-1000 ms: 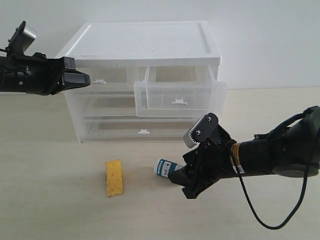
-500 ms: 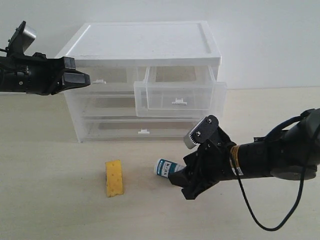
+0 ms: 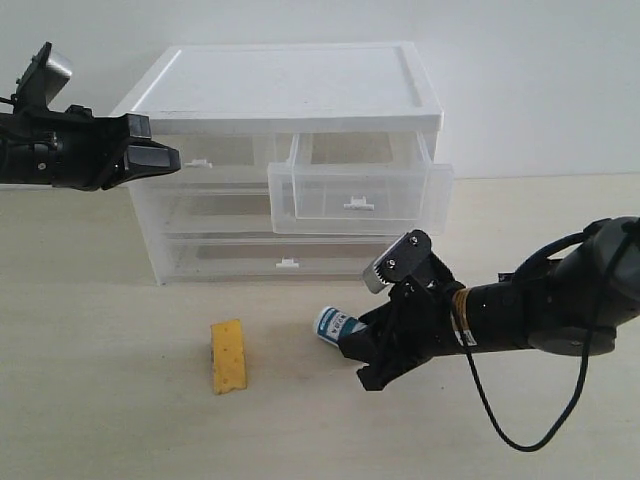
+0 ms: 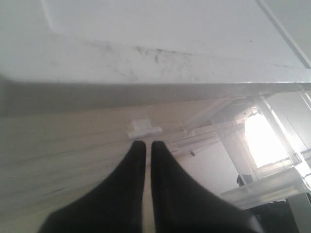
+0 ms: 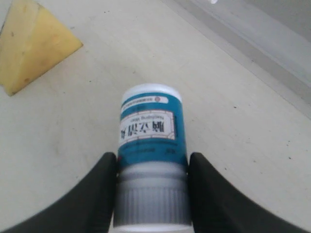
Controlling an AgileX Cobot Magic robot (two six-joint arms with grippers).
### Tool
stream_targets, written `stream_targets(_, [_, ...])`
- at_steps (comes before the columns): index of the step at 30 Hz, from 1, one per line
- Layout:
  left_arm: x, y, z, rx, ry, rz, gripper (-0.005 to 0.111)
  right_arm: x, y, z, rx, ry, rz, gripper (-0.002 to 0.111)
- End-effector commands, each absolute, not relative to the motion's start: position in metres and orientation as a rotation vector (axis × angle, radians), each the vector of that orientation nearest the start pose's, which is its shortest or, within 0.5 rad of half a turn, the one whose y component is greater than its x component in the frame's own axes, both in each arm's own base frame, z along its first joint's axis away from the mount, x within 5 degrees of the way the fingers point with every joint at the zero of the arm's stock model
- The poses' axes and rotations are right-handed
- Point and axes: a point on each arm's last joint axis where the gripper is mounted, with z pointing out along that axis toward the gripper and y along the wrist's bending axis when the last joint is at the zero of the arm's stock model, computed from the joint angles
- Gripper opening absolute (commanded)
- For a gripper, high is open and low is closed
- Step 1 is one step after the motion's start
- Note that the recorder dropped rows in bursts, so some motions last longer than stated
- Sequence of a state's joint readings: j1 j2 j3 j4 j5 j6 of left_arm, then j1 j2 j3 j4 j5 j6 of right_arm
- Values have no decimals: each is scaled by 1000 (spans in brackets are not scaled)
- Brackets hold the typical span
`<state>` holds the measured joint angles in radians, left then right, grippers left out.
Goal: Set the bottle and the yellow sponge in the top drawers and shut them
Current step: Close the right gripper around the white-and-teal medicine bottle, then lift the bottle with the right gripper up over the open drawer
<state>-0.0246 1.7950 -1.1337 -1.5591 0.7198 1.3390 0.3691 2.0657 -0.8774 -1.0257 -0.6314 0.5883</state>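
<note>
Exterior view: loading is only beginning.
Right jaws are gripping bottle [image 3: 333, 324]; left jaws closed; yellow sponge [image 3: 228, 356] is lying on desk [image 3: 100, 420].

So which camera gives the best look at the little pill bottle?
The right wrist view: the bottle fills the middle, label and ribbed cap clear, with the right gripper around it. The exterior view shows only its end poking out of that gripper; the left wrist view shows none.

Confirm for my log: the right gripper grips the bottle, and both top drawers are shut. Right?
Not both. The right top drawer stands pulled out; only the left top drawer is shut, as the exterior view shows. The right gripper does grip the bottle.
</note>
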Motion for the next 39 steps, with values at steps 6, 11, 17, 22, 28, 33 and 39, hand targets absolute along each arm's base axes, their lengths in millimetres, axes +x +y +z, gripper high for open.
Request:
stream_targets(6, [379, -68, 237, 234, 2104, -900, 4, 309, 175, 97, -1134, 2043, 679, 0])
stream_targets(11, [380, -67, 237, 224, 2107, -884, 4, 299, 175, 125, -1091, 2122, 785, 0])
stream_targets(17, [380, -67, 237, 221, 2107, -879, 4, 274, 188, 163, -1139, 1964, 1205, 0])
stream_targets(22, [380, -67, 236, 224, 2110, -874, 4, 271, 190, 182, -1091, 1890, 1284, 0])
stream_targets(28, [380, -67, 236, 225, 2109, -875, 4, 268, 192, 228, -890, 1653, 1496, 0])
stream_targets(33, [380, -67, 237, 229, 2108, -882, 4, 269, 187, 274, -783, 1491, 1453, 0])
stream_targets(39, [380, -67, 237, 229, 2108, -882, 4, 293, 178, 310, -672, 1628, 1067, 0])
